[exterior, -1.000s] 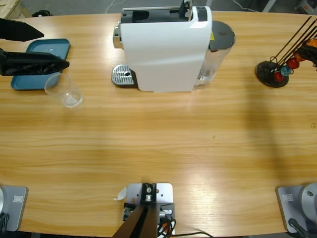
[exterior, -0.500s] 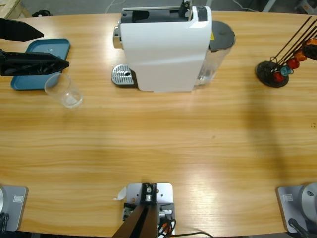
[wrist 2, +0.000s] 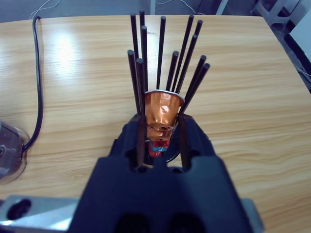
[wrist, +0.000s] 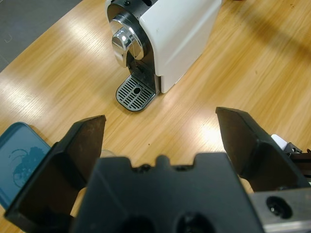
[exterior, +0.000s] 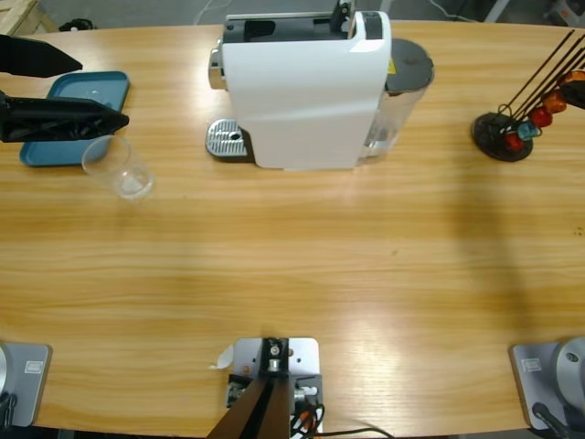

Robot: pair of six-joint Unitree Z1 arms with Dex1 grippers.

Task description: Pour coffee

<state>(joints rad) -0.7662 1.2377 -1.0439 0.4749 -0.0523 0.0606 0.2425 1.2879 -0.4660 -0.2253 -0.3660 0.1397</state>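
Watching the left gripper (exterior: 101, 87) hang wide open and empty beside the clear cup (exterior: 119, 169), coffee not visible inside, I fear a careless close tips it, while the right gripper (wrist 2: 163, 133) pinches an orange capsule (wrist 2: 163, 110) in the rack (exterior: 505, 135).

The table (exterior: 302, 256) was glossy varnished wood; the machine (exterior: 306, 91) smooth white plastic; its drip grate (wrist: 136, 92) perforated metal.
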